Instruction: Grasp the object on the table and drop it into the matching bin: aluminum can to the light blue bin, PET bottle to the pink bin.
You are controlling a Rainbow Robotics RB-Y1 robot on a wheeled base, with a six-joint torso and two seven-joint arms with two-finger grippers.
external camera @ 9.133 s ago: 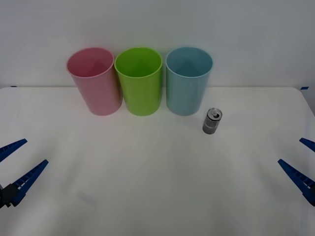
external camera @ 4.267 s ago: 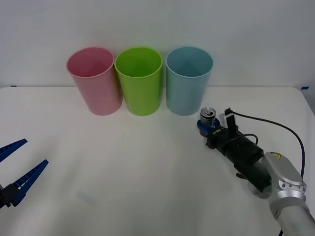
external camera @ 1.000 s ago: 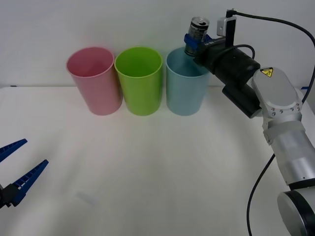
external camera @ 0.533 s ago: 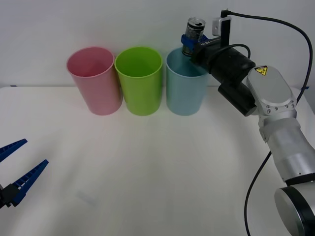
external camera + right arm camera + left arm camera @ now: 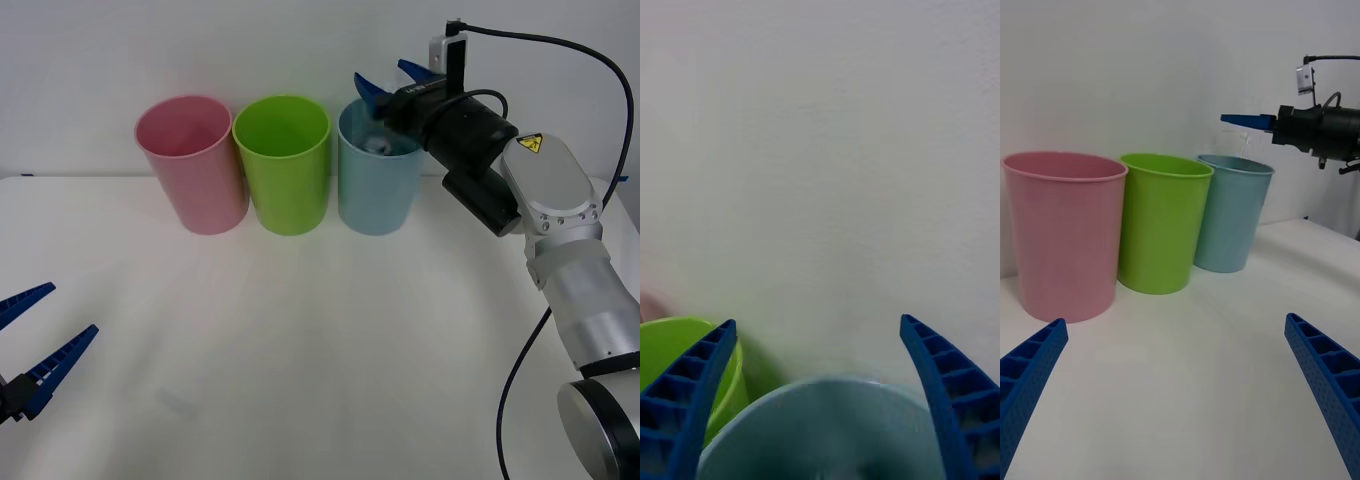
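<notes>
The silver aluminum can (image 5: 378, 144) sits inside the mouth of the light blue bin (image 5: 375, 195), its shiny top just below the rim. Directly above that bin, my right gripper (image 5: 381, 73) hovers open with nothing between its fingers. In the right wrist view the open right gripper (image 5: 817, 322) frames the light blue bin's rim (image 5: 827, 424). The pink bin (image 5: 195, 170) stands at the left end of the row. My left gripper (image 5: 70, 309) hovers open, well above the table's near left; from its wrist view (image 5: 1174, 322) the pink bin (image 5: 1064, 232) and light blue bin (image 5: 1229, 214) stand ahead.
A lime green bin (image 5: 285, 170) stands between the pink and light blue ones, all three touching in a row near the back wall. The white table (image 5: 320, 350) spreads wide in front of them. The right arm's cable loops above and beside its wrist.
The right gripper has opened over the light blue bin and the can has dropped from its fingers into the bin. The left arm has not moved.
</notes>
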